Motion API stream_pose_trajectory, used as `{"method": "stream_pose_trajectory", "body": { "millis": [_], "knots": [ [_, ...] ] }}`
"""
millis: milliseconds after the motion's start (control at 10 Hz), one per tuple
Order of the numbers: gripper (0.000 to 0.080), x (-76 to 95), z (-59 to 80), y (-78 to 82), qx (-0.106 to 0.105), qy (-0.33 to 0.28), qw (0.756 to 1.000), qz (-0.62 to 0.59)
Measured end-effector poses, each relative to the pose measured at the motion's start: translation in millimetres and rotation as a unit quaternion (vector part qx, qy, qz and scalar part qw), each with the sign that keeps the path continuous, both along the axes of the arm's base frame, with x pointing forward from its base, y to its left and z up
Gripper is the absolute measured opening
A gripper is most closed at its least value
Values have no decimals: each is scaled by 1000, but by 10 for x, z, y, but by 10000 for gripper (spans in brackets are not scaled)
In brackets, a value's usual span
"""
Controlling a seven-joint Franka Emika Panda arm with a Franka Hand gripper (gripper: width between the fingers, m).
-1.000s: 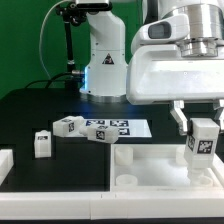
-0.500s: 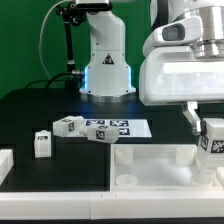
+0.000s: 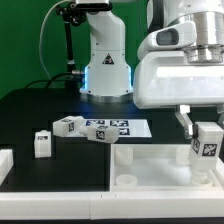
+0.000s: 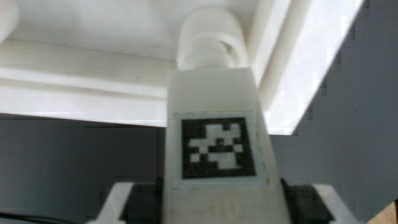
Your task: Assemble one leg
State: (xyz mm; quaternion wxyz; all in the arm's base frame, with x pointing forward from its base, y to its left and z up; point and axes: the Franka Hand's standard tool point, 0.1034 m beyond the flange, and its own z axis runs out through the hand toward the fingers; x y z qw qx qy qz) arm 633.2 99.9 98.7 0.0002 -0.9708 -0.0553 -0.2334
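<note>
My gripper [image 3: 205, 138] is shut on a leg [image 3: 206, 143], a small white post with a black-and-white tag, and holds it upright over the near right corner of the large white panel [image 3: 150, 170]. In the wrist view the leg [image 4: 221, 130] fills the middle, clamped between both fingers [image 4: 132, 205], with its far end at a round corner socket [image 4: 217, 35] of the panel. Three more legs lie loose on the black table: one [image 3: 42, 143] at the exterior view's left, one [image 3: 68, 126] beside it, one [image 3: 103, 133] on the marker board.
The marker board [image 3: 115, 129] lies flat behind the panel. A white block [image 3: 4, 163] sits at the exterior view's left edge. The robot base [image 3: 106, 70] stands at the back.
The gripper with the leg has shifted slightly back toward the exterior view's left after drifting right; the leg stays clamped above the panel's right corner.
</note>
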Motion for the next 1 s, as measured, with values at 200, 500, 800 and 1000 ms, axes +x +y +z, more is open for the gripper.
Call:
{"method": "stream_pose_trajectory", "body": {
  "millis": [200, 500, 800, 1000],
  "knots": [
    [293, 27, -15, 24, 0, -7, 1000, 1],
    [293, 12, -72, 22, -2, -3, 1000, 2],
    [293, 5, -135, 8, -3, -4, 1000, 0],
    [293, 24, -161, 1, -5, -14, 1000, 0]
  ]
}}
